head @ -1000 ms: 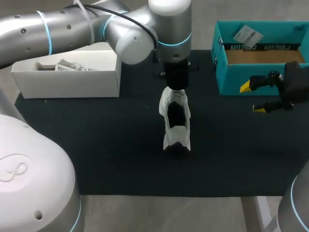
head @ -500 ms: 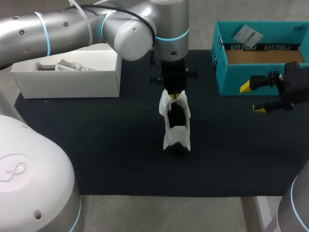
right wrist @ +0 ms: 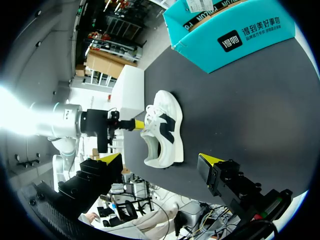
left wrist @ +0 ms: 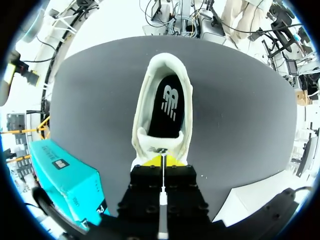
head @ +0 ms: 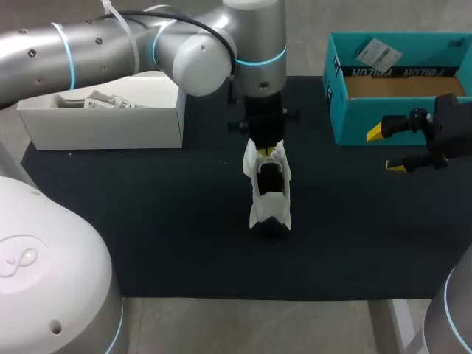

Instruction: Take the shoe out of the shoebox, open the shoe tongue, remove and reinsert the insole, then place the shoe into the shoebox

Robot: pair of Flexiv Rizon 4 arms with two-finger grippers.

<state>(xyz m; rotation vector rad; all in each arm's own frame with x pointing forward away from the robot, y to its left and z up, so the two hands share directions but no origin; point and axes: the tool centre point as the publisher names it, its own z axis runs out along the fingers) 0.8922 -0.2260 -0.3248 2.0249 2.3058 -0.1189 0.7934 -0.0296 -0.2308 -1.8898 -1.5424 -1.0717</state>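
A white shoe [head: 270, 193] with dark side panels stands on the black mat [head: 147, 221] at the table's middle. In the left wrist view its opening shows a black insole [left wrist: 167, 107]. My left gripper [head: 268, 151] comes down over the shoe's far part, its yellow tips shut on the tongue [left wrist: 159, 150]. The right wrist view shows that grip side-on, at the shoe [right wrist: 164, 127]. My right gripper [head: 386, 150] hangs open and empty at the right, just in front of the teal shoebox [head: 369, 122].
The open teal shoebox [right wrist: 235, 35] has a brown bottom and a tag on its far wall. A white box [head: 103, 122] with paper in it stands at the back left of the mat. Bare mat lies in front of the shoe.
My left gripper has moved its fingers slightly toward the near side, so its yellow tips now show at the tongue. The right arm has stayed where it was.
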